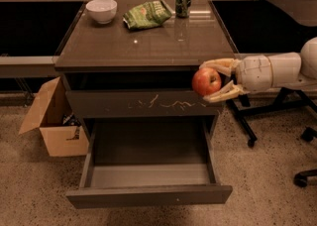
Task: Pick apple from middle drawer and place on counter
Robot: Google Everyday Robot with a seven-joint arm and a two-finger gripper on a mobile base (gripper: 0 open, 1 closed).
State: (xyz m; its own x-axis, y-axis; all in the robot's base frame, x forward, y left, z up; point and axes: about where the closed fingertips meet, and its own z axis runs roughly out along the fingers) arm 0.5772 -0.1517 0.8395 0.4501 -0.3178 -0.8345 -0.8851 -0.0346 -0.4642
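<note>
My gripper (pixel 210 80) comes in from the right on a white arm and is shut on the red apple (pixel 206 81). It holds the apple in the air at the cabinet's right front corner, just below the counter (pixel 143 41) edge and above the scratched drawer front (pixel 143 104). The middle drawer (pixel 148 168) is pulled out wide below; its inside shows nothing in it, and its plain front panel (pixel 148 196) faces me.
On the counter stand a white bowl (pixel 101 10) at the back left, a green chip bag (pixel 147 14) and a green can (pixel 184 0) at the back. A cardboard box (pixel 49 121) sits on the floor to the left. Chair legs (pixel 247 126) stand to the right.
</note>
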